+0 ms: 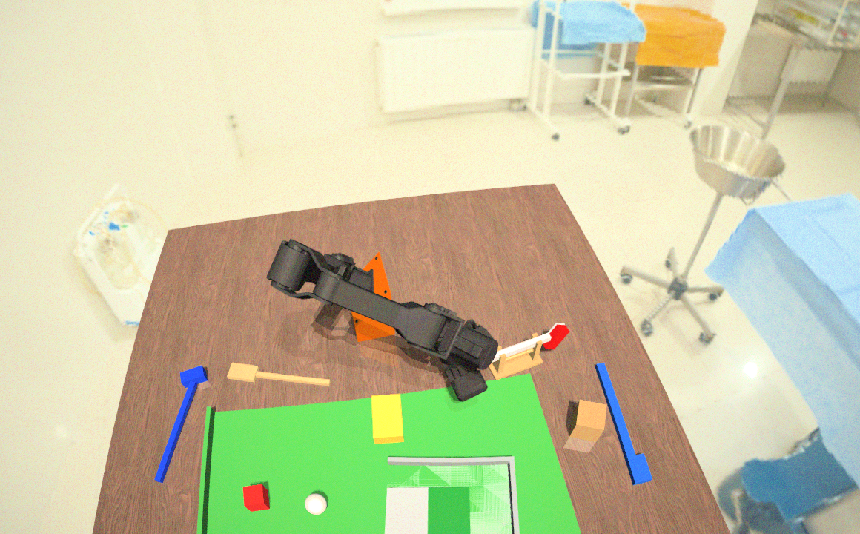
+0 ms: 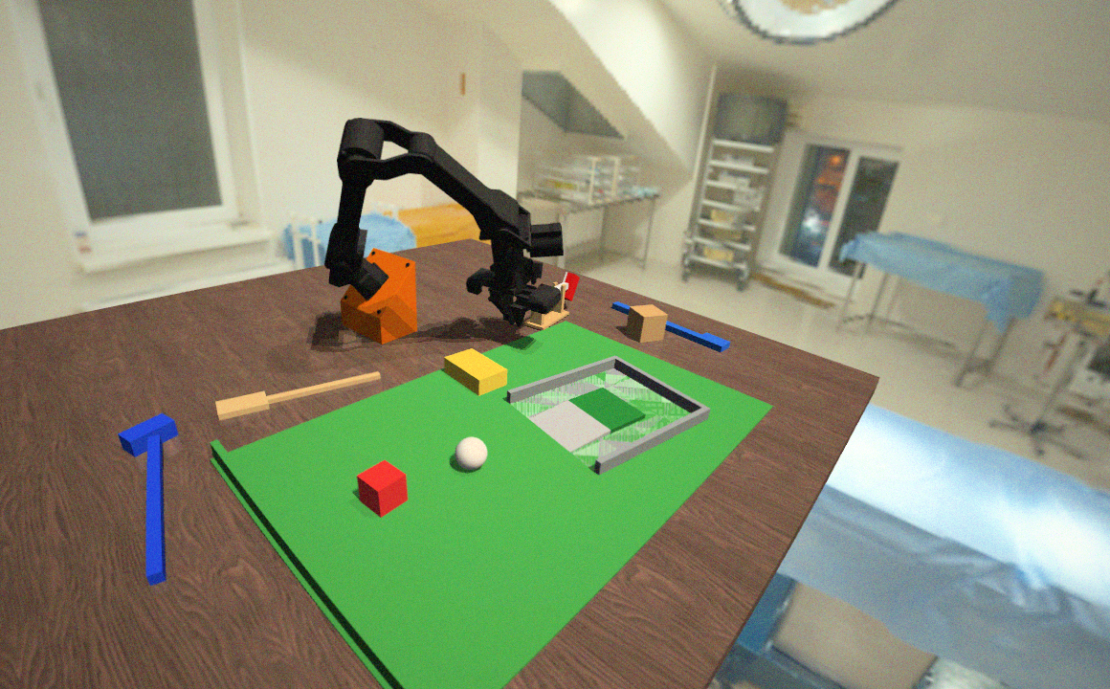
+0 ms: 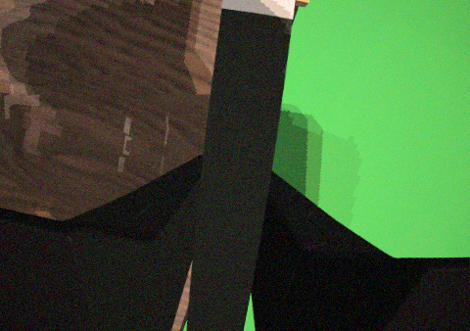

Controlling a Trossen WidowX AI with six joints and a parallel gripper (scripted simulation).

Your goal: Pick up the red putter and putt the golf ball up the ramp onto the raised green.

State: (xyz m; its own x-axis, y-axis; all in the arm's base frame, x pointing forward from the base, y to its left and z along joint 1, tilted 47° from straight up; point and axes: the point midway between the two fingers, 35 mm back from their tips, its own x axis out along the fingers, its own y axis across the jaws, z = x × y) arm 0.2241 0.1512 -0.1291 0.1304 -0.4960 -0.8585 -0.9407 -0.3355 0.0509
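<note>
The red putter (image 1: pixel 556 336) (image 2: pixel 571 286) (image 3: pixel 250 76) has a red head, a white shaft and a black grip. It lies across a small wooden stand (image 1: pixel 517 365) (image 2: pixel 548 320). My gripper (image 2: pixel 518 319) (image 3: pixel 229 172) is shut on the black grip, its fingers touching both sides in the wrist view; the arm hides most of this in the top view. The white golf ball (image 1: pixel 316 503) (image 2: pixel 471 453) sits on the green mat (image 1: pixel 287 438) (image 2: pixel 456 566). The light grey ramp (image 1: pixel 406 511) (image 2: pixel 570 426) leads to the darker raised green (image 1: pixel 448 511) (image 2: pixel 608 409).
A grey border (image 1: pixel 449 459) (image 2: pixel 653 438) surrounds the green on three sides. A red cube (image 1: pixel 256 497) (image 2: pixel 382 488) and yellow block (image 1: pixel 387 418) (image 2: pixel 475 370) are on the mat. A tan club (image 1: pixel 242 371) (image 2: pixel 242 404), blue clubs and a tan box (image 1: pixel 590 416) (image 2: pixel 646 322) lie outside it.
</note>
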